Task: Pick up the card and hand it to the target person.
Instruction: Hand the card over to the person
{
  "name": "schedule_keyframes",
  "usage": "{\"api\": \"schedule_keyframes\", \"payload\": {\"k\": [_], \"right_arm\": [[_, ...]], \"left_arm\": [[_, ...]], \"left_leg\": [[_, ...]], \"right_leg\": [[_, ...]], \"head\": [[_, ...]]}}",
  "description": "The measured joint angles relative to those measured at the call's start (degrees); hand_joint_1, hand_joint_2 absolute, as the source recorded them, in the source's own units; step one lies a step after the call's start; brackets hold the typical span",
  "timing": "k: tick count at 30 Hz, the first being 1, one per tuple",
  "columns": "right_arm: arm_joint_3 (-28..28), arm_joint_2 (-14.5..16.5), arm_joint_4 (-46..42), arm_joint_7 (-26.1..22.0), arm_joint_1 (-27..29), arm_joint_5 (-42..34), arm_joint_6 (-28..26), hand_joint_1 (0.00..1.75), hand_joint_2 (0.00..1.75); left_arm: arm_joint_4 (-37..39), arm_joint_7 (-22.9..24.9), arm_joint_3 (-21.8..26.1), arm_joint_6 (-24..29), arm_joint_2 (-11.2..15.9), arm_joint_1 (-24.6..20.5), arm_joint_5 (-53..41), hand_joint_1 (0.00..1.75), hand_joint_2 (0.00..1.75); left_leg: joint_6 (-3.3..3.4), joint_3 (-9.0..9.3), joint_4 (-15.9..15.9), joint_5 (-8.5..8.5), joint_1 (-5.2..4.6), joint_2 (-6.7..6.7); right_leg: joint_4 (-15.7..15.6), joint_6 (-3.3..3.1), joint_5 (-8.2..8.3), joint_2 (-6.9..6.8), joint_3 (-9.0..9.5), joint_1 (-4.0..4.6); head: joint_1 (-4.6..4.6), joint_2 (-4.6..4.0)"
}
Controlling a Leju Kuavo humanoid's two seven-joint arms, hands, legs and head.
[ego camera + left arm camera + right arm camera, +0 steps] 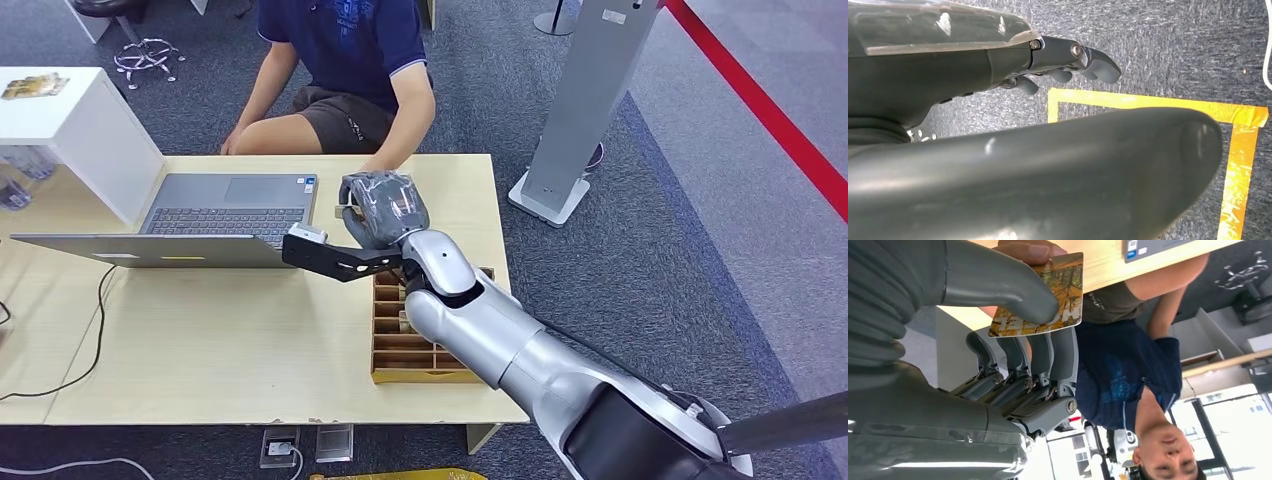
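While the silver right arm reaches fwd over the pale wooden counter (250, 330), the right robot hand (385, 208) sits near the counter's far edge, just in front of the seated person in the dark blue polo shirt (345, 40). In the right wrist view the right robot hand (1013, 335) is clamped on the card: thick grey thumb (998, 287) presses one face of the thin rectangular card with the yellow-orange autumn-tree print (1060, 287), darker fingers (1040, 357) back it from the other side. Person's fingertip (1030, 249) touches the card's far edge, so card is held by the robot hand w/ the person's hand on it too.

On the counter, beside the right arm: open grey laptop w/ dark keyboard (225, 215), lid toward the robot, and a brown slotted wooden card tray (400, 345), partly hidden under the forearm. White cabinet (75, 135) at the counter's left end.

Left robot hand (1068, 62) hangs over dark blue-grey carpet (1158, 45) w/ yellow floor tape (1148, 102) marking a corner; fingers curled in loosely, nothing in them.
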Motion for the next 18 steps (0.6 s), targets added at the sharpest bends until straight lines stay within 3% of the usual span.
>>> {"api": "schedule_keyframes", "payload": {"k": [3,7,18], "right_arm": [[0.68,0.98,3.51,0.29,-0.71,0.41,-0.78,1.43,1.75],[1.47,1.61,6.37,0.24,-0.99,1.23,-1.83,0.0,1.75],[3.21,3.83,9.84,-0.68,-2.3,1.36,-2.06,0.0,1.75]], "left_arm": [[0.0,0.2,-0.17,-0.09,0.07,0.02,0.08,0.0,0.0],[0.0,0.22,-0.32,-0.48,0.09,0.05,0.77,0.0,0.0],[0.0,-0.95,-0.33,-0.45,0.09,0.07,2.38,0.0,0.0]], "left_leg": [[0.0,0.01,0.0,0.0,0.0,-0.01],[0.0,0.01,0.0,0.0,0.0,0.0],[0.0,0.02,0.0,0.0,0.0,0.01]], "right_leg": [[0.0,0.0,0.0,-0.01,0.0,0.0],[0.0,0.0,0.0,0.0,0.01,0.0],[0.0,0.0,0.0,0.01,-0.01,0.0]], "head": [[-0.02,0.0],[-0.02,0.0],[-0.05,0.01]]}}
